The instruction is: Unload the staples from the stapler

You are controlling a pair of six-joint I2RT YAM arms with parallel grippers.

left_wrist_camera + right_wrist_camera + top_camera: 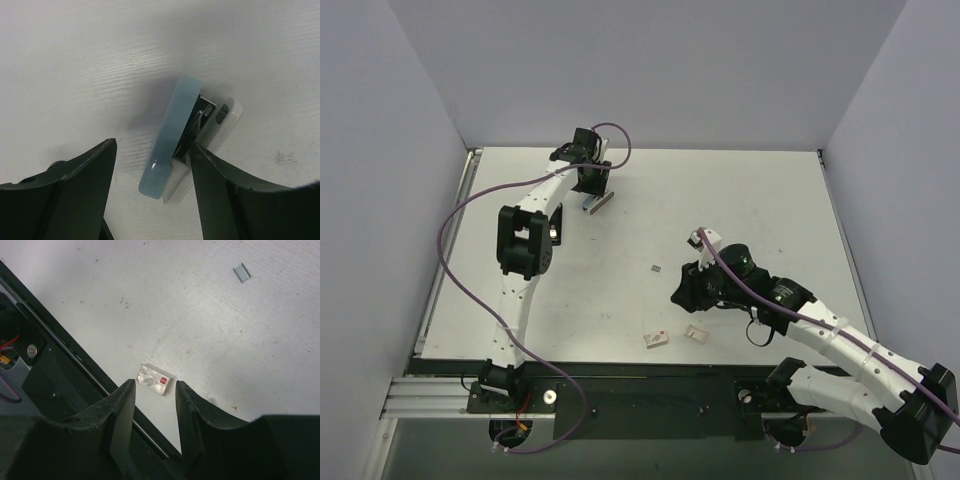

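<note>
Stapler [172, 135] lies far-left on tabletop [75, 60], between the parted fingers of left claw [152, 147]. Right claw [155, 386] slightly apart, gripping nothing; small white box [153, 380] well below its tips.

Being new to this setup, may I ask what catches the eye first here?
A pale blue stapler lies toward the table's far left, at the open left tool. A small strip of staples lies mid-table, and a red-labelled white box lies near the front edge.
</note>
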